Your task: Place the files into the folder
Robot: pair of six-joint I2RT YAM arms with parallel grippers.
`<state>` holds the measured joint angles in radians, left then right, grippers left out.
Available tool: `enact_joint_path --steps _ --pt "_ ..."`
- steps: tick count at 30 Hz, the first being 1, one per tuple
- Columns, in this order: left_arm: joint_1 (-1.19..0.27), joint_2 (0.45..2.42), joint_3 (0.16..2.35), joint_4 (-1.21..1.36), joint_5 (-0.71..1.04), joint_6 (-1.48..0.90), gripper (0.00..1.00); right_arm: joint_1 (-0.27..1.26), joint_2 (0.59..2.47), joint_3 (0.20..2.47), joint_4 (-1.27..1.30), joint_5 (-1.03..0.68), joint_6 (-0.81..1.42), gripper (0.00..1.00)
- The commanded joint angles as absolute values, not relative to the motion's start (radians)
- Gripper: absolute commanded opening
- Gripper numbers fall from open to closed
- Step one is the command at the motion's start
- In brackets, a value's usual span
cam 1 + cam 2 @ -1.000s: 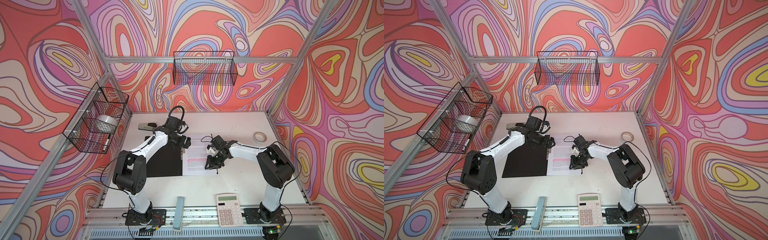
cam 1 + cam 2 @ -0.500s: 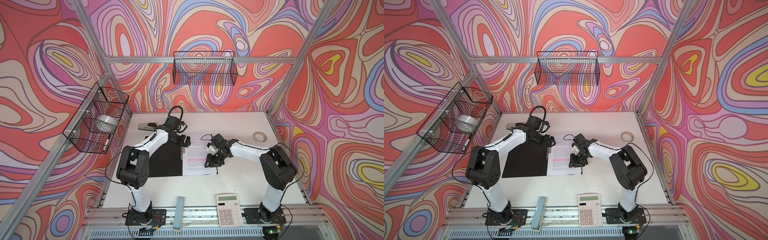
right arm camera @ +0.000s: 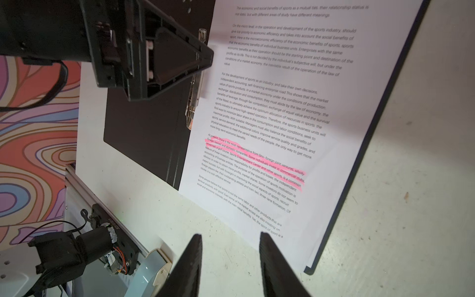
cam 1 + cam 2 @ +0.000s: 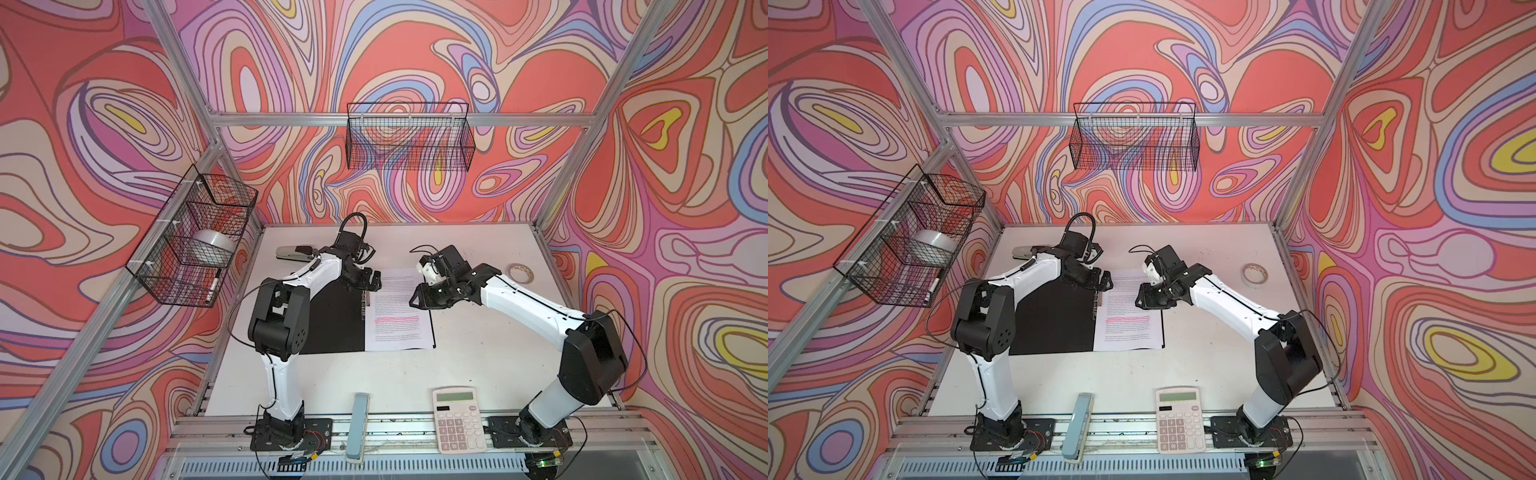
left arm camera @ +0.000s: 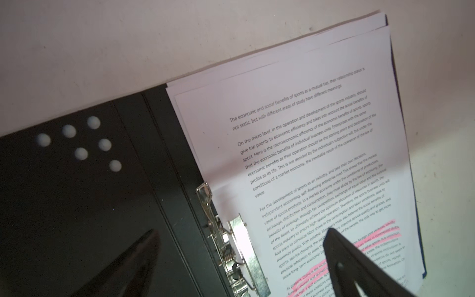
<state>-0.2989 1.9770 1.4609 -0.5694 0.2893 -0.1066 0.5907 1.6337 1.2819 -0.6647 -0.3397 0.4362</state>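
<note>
Files (image 4: 398, 316) lie in the open folder (image 4: 332, 322) — my left gripper (image 5: 241, 231) and right gripper (image 3: 230, 235) gape, empty — only closing looks left.

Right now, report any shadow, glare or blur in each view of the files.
Left wrist view: shadow crosses the files, six round light spots dot the black inside of the folder, the left gripper is blurred. Right wrist view: print sharp, the right gripper soft-edged. In both top views: even light, print unreadably small.

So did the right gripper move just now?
Yes. In a top view the right gripper was level with the pink line on the files; now it is beyond it, farther from the calculator, perhaps lifted.
</note>
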Motion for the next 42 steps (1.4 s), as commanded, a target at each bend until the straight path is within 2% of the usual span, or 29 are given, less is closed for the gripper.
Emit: enact_joint_path --steps 1,18,42 --pt "-0.286 2.008 1.494 -0.558 0.323 -0.121 1.00 0.595 1.607 1.257 -0.658 -0.305 0.458 0.40" --pt "-0.245 2.086 1.485 -0.477 0.590 -0.159 1.00 0.595 1.606 1.249 -0.648 -0.298 0.466 0.40" --pt "-0.239 1.939 1.398 -0.410 0.645 -0.214 1.00 0.595 1.632 1.282 -0.665 -0.299 0.451 0.40"
